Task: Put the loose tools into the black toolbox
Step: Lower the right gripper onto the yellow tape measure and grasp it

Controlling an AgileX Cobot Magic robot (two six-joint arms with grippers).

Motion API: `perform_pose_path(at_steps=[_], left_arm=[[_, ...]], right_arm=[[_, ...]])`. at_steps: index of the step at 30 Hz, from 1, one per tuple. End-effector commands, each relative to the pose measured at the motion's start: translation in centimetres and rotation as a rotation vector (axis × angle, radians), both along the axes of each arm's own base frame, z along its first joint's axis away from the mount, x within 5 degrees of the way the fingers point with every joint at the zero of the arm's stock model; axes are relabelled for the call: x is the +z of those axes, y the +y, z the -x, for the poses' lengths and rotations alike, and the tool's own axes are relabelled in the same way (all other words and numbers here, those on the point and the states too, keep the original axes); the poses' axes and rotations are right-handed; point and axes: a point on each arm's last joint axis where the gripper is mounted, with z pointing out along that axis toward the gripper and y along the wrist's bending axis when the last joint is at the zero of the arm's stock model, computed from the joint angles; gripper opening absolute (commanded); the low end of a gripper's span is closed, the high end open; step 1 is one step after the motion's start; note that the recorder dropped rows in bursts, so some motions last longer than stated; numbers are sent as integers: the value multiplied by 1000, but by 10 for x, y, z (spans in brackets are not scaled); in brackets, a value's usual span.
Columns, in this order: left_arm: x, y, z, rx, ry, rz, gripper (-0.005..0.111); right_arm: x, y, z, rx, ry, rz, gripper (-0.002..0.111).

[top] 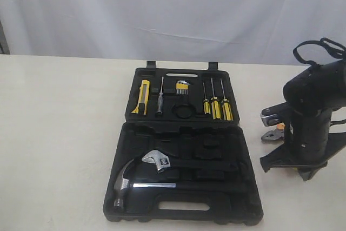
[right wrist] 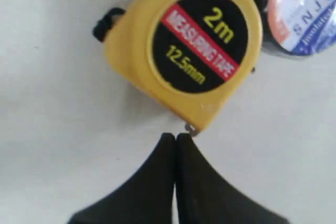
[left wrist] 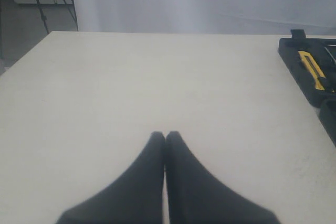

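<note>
The black toolbox [top: 244, 159] lies open on the table, and the yellow-black utility knife [top: 142, 96] rests in a slot of its far half. The same knife [left wrist: 311, 69] and the toolbox's edge [left wrist: 297, 70] show in the left wrist view. Right of the box, the pliers [top: 272, 133] peek out from under my right arm [top: 313, 106]. The yellow tape measure [right wrist: 184, 51] lies flat on the table just ahead of my shut right gripper [right wrist: 175, 137], almost touching its tips. The black tape roll [right wrist: 299, 14] sits beside it. My left gripper [left wrist: 165, 136] is shut and empty over bare table.
A steel claw hammer [top: 130, 181] and an adjustable wrench [top: 157, 160] fill the near half of the box. Three yellow-black screwdrivers [top: 216, 106], a slim screwdriver [top: 160, 98] and hex keys [top: 182, 87] sit in the far half. A white curtain backs the table.
</note>
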Motion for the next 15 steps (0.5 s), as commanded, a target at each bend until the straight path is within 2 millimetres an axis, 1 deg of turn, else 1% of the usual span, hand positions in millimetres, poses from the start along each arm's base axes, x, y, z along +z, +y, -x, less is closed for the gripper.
perform_pose_path(at_steps=[1, 10, 12, 15], left_arm=[[1, 0, 0, -4, -11, 1, 0], [1, 0, 0, -4, -11, 1, 0], [1, 0, 0, -4, -11, 1, 0], [1, 0, 0, -4, -11, 1, 0]], right_arm=[[3, -7, 4, -20, 41, 77, 0], [6, -7, 8, -39, 72, 74, 0], [12, -4, 7, -41, 30, 44, 0], [33, 1, 3, -64, -114, 2, 0]])
